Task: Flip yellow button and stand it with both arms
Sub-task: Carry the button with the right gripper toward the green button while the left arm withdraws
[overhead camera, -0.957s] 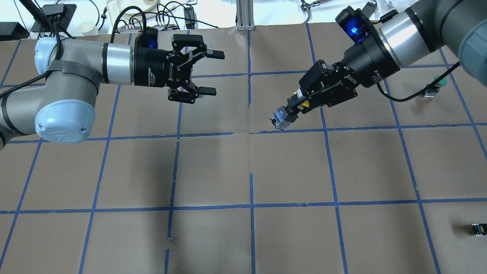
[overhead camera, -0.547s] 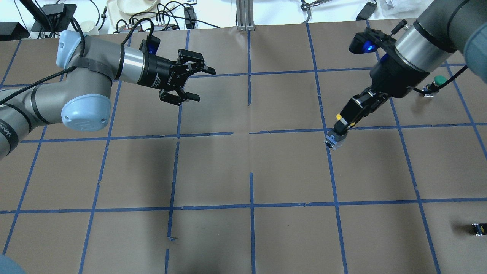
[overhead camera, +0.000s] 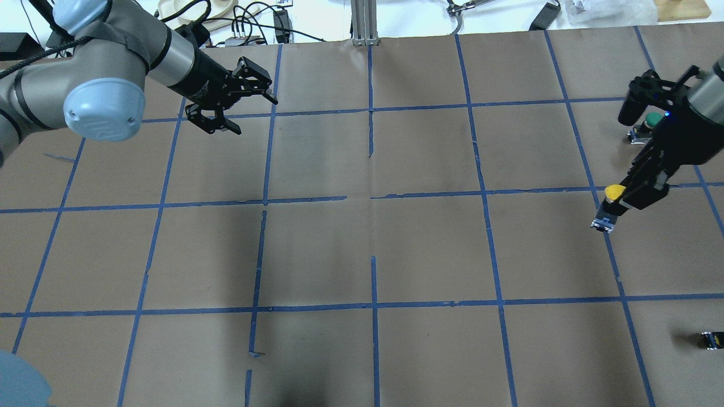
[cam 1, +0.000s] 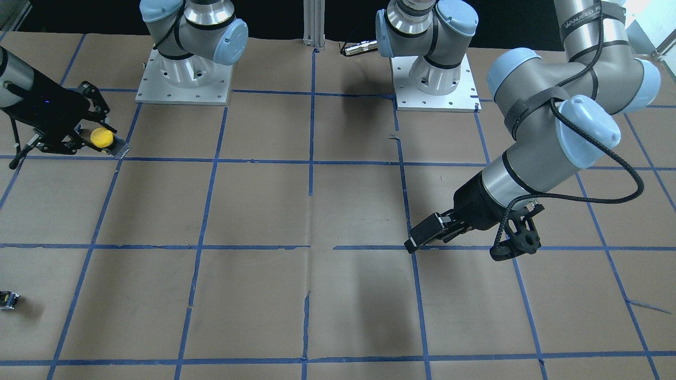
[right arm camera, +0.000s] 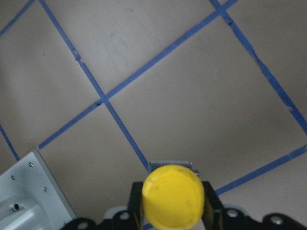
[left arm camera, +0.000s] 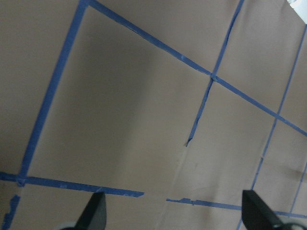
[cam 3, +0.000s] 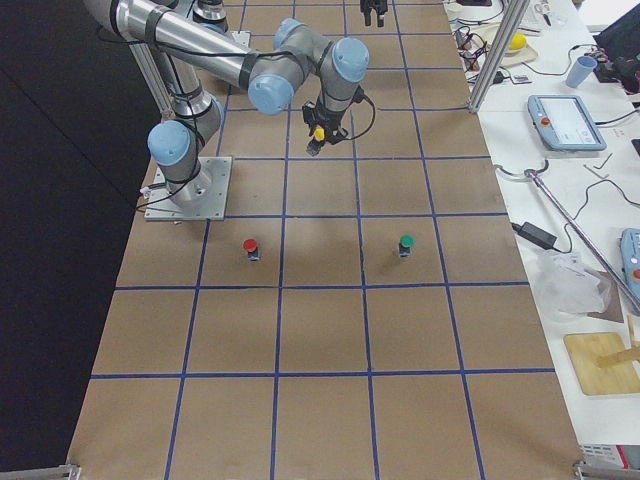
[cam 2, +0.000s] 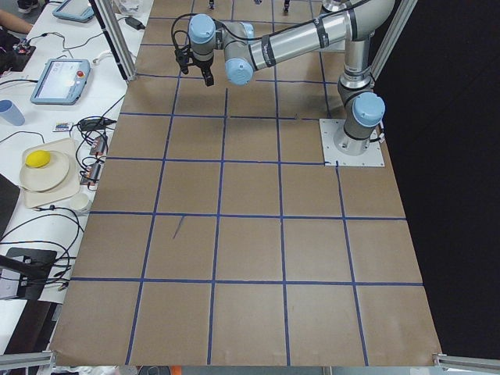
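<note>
Right gripper (overhead camera: 615, 207): clamped on the yellow button (overhead camera: 613, 193). Its fingers (right arm camera: 135, 201) sit either side of the black body, just under the cap, and it slants down toward the paper.
Button place: far out on the table's right side, held over a blue tape line.
Button axis: tilted, roughly in line with the gripper's fingers. The cap is uppermost and faces back toward the wrist, so the right wrist view sees it face-on. The blocky base points down and out past the fingertips.
Base contact: none; it is held well clear of the paper.
Left gripper (overhead camera: 249, 112): jaws wide apart and nothing between them. The left wrist view shows both fingertips (left arm camera: 93, 213) with bare paper between.
Spacing: the two grippers are well apart, on opposite sides of the table.
Table (overhead camera: 430, 249): brown paper marked with a blue tape grid.
Green button (cam 3: 406, 243): upright on the paper, apart from the held one, nearer the table's right end.
Red button (cam 3: 250, 246): upright, closer to the robot's base.
</note>
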Controlling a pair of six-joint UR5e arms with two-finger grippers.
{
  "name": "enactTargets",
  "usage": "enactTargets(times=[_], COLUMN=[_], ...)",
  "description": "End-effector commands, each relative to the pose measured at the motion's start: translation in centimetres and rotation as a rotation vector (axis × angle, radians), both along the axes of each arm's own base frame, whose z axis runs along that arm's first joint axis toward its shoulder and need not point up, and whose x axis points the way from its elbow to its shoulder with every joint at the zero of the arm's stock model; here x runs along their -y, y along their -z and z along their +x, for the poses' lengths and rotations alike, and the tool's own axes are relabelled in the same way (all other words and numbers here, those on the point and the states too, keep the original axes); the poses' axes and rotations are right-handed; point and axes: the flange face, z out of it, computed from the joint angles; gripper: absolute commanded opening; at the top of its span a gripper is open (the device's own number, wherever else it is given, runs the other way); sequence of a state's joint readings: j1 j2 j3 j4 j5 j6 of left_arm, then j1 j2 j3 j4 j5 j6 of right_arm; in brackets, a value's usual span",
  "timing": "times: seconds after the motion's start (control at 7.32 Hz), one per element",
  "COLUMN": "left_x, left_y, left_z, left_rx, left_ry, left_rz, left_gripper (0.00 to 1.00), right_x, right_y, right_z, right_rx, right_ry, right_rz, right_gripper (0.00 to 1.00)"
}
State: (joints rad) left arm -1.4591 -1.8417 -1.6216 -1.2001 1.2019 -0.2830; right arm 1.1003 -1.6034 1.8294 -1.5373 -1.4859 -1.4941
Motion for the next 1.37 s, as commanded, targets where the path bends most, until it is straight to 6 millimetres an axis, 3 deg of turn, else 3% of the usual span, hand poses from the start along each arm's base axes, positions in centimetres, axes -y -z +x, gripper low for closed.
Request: enactTargets(times=[0.0, 0.27, 0.55, 0.68, 0.82, 0.96, 1.09, 1.23], left_x=[-2.5, -6.1, -6.8, -7.2, -7.3, -7.1, -7.4, -6.6], left_y=[-4.2, -8.4, -9.9, -9.1, -8.4, -8.7, -10.7, -11.2], left_z=[1.9, 2.3, 3.0, 3.3, 3.3, 2.9, 3.3, 4.0], left_rx=[0.197, 0.277, 0.276, 0.278, 0.277, 0.279, 0.324, 0.356], left_ry=[0.135, 0.200, 0.191, 0.205, 0.207, 0.213, 0.209, 0.209], left_rz=[0.073, 0.121, 0.102, 0.117, 0.131, 0.121, 0.094, 0.091], left_gripper=[1.00, 1.00, 1.00, 1.00, 1.00, 1.00, 1.00, 1.00], right_x=[-1.4, -0.9, -0.9, -1.1, -1.2, -1.2, -1.2, -1.0], right_y=[1.8, 3.5, 5.2, 5.4, 6.0, 6.6, 7.9, 9.0], right_z=[-6.2, -9.7, -12.6, -12.9, -12.8, -13.0, -13.0, -13.4], right_rx=[-0.034, -0.065, -0.014, 0.008, 0.046, 0.023, 0.008, -0.009], right_ry=[-0.212, -0.437, -0.719, -0.847, -1.089, -1.299, -1.467, -1.568], right_rz=[-0.083, -0.127, -0.161, -0.176, -0.209, -0.229, -0.246, -0.249], right_gripper=[0.38, 0.36, 0.36, 0.36, 0.36, 0.36, 0.36, 0.34])
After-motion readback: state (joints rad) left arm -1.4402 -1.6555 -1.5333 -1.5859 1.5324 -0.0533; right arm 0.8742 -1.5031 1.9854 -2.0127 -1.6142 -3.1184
